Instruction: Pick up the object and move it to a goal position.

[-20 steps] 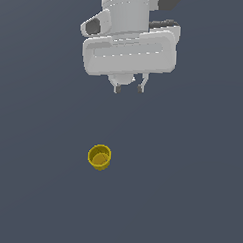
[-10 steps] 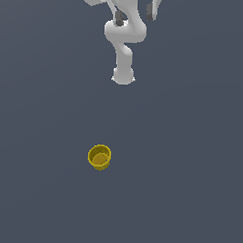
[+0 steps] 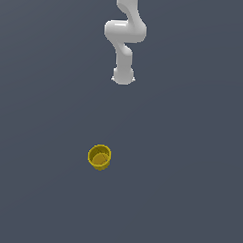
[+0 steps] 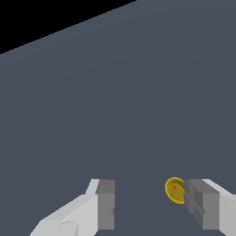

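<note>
Nearest the exterior camera, the yellow cup (image 3: pixel 99 157) stands upright on the dark grey tabletop (image 3: pixel 190 186), rim up, hollow inside visible. It sits slightly toward the exterior view's left of centre, in the lower half of that view. Bare surface surrounds it on every side; nothing touches it or stands beside it.

Farther back, the white arm (image 3: pixel 125 33) comes down from the top edge of the exterior view in a bent, S-like line and ends in a rounded tip above the cup's position in the picture. Arm and cup are well apart, with plain tabletop between them. The gripper itself cannot be made out in this view.

Wrist view: the gripper (image 4: pixel 152 205) has its two fingers spread wide, nothing between them but grey surface and, well beyond them, the cup. The fingers (image 4: pixel 106 205) are white with grey pads. The cup appears small, just beside the inner edge of one finger and partly hidden by it, within the gap as seen in this view. It is not touching that finger. Beyond the fingers, the tabletop runs unbroken to a straight far edge, with black beyond.
</note>
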You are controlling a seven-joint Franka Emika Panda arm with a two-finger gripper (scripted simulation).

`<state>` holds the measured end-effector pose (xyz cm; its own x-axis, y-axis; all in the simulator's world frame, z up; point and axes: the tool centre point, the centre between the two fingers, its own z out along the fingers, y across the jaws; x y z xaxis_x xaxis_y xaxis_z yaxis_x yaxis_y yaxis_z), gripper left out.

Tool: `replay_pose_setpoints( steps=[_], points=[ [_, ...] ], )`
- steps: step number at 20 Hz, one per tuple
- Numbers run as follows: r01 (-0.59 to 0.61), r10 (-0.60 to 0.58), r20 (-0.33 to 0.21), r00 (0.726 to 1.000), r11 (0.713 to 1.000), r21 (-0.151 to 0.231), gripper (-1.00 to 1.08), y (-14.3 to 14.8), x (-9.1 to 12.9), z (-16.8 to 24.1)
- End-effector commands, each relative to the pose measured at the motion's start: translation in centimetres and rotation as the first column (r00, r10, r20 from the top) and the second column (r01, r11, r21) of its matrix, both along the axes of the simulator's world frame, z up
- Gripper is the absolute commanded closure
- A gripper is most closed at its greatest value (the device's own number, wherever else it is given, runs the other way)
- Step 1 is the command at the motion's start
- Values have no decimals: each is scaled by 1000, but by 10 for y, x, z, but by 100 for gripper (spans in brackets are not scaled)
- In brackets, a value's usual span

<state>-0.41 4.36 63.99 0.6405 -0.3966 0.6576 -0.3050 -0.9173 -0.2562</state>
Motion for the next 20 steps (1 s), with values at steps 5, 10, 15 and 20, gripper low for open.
replay_pose_setpoints(
  steps=[5, 10, 15, 20],
  points=[
    [73, -70, 82, 994, 997, -37, -20, 33, -9, 32],
    [128, -118, 125, 985, 989, -71, -20, 62, -7, 36],
    [182, -165, 149, 975, 977, -110, -20, 90, 4, 21],
    [236, -213, 156, 965, 960, -151, -20, 110, 24, -12]
  ],
)
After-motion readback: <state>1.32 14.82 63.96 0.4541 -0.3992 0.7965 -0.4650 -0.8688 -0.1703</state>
